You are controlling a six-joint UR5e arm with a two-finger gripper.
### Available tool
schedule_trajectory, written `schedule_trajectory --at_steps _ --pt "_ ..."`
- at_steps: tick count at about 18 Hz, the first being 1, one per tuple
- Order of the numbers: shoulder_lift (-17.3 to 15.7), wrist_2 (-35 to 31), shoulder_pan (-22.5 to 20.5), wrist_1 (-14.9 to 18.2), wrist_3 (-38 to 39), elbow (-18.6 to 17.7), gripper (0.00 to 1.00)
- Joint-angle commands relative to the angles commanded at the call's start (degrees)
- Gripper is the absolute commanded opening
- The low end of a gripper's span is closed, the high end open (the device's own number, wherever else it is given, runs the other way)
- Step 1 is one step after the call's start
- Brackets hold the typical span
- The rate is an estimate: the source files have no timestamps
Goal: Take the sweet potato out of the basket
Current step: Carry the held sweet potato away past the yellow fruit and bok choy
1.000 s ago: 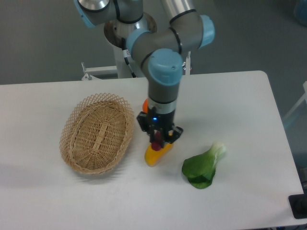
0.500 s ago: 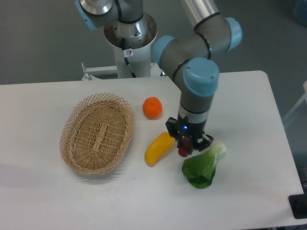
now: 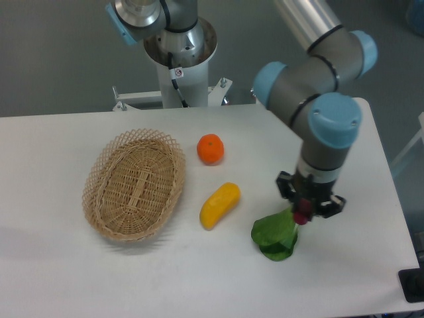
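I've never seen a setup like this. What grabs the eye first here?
The grey and blue robot arm reaching down over the right of the white table, its gripper clamping a small dark reddish sweet potato just above a green leafy vegetable. To the left sits an empty oval wicker basket.

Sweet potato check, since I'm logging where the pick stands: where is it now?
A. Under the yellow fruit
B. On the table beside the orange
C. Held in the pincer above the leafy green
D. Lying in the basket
C: a dark red sweet potato shows between the pincer fingers over the leafy green; the basket holds nothing.
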State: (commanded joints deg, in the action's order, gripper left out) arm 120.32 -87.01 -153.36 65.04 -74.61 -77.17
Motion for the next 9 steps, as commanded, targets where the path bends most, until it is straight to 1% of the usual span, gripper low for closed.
schedule_trajectory --at_steps 3,6,9 --pt "1.5 0.1 -1.9 0.2 -3.9 1.8 0.06" --pt "2.4 0.0 -2.7 0.7 -7.5 2.5 0.06" --pt "2.7 0.0 -3.3 0.9 -8.4 2.7 0.06"
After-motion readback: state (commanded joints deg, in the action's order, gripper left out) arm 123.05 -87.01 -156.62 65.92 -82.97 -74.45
